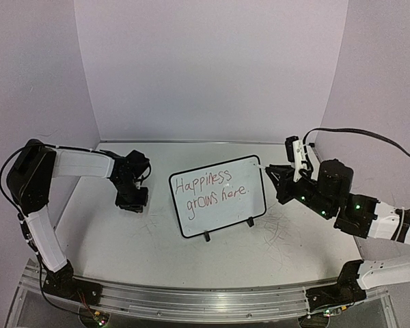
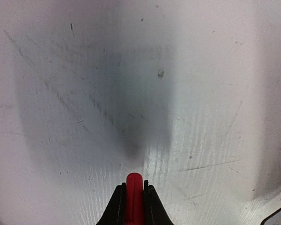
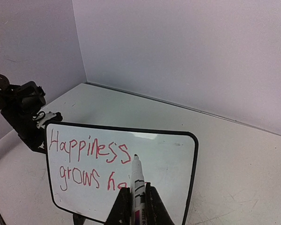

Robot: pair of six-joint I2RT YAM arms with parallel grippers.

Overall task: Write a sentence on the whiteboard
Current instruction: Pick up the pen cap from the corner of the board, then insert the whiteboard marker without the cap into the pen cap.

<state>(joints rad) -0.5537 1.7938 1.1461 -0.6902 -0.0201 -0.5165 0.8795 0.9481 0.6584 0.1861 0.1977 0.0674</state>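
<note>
Whiteboard (image 1: pixel 222 213) stands tilted mid-counter (image 1: pixel 123 239). Red sentence (image 1: pixel 203 183), two lines: "Happiness grows here." Right arm reaches in from the board's right. Right gripper (image 3: pixel 136 189) clenched on white marker (image 3: pixel 137 171), dark tip toward board, label unreadable. Left gripper (image 2: pixel 135 186) points down over counter, pinching red cap (image 2: pixel 135 180).

— What about the left arm (image 1: pixel 82 164)?
— Bends at the elbow, tips the wrist down. Pinches a red cap (image 2: pixel 134 180) tight in the left gripper (image 2: pixel 135 190).
— And the right arm (image 1: pixel 359 212)?
— Reaches in low from the side. Squeezes a marker (image 3: pixel 137 171) in the right gripper (image 3: pixel 136 192), tip pointing forward.
</note>
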